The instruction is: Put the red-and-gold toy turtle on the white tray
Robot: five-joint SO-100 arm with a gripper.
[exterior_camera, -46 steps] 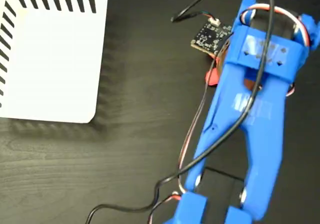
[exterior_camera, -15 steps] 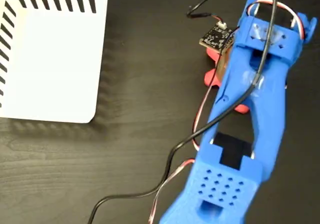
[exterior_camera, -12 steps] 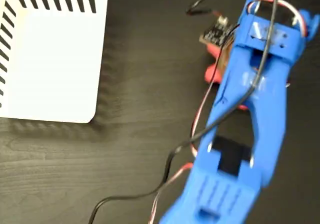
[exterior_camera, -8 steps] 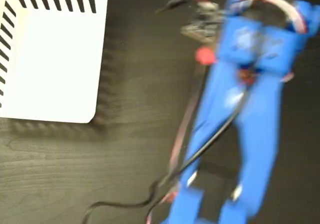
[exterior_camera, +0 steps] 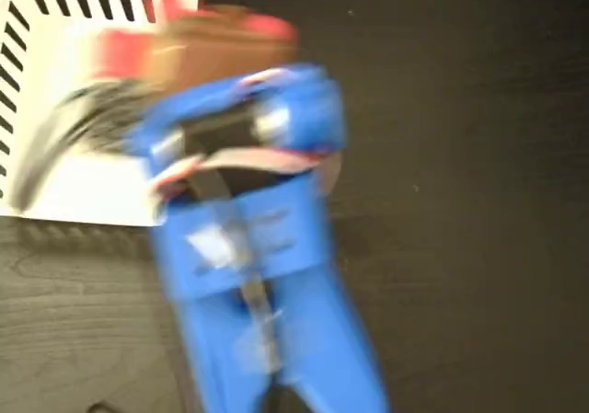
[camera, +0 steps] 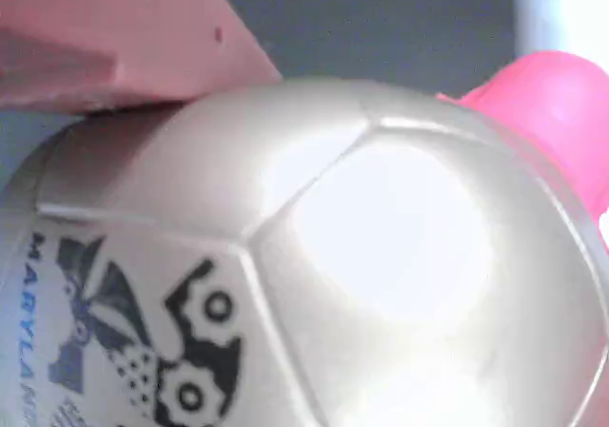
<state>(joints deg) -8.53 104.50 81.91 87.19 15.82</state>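
1. Blue plastic fills the middle of the fixed view: the arm reaches up from the bottom edge, heavily blurred.
2. At its upper end the gripper sits over the right part of the white tray, near the tray's top right corner (the blur hides the exact outline).
3. The red-and-gold toy turtle shows there as a brownish-gold smear with red patches on its left and right, at the tip of the gripper and above the tray's upper right area. I cannot tell if it touches the tray.
4. In the wrist view the turtle's shell fills nearly the whole picture, pale and shiny, with a black printed logo at the lower left and a pink-red limb at the upper right.
5. A reddish finger lies against the shell at the upper left, so the claw is pinching the turtle.
6. The table is dark wood, and black diagonal stripes run along the tray's top and left edges.
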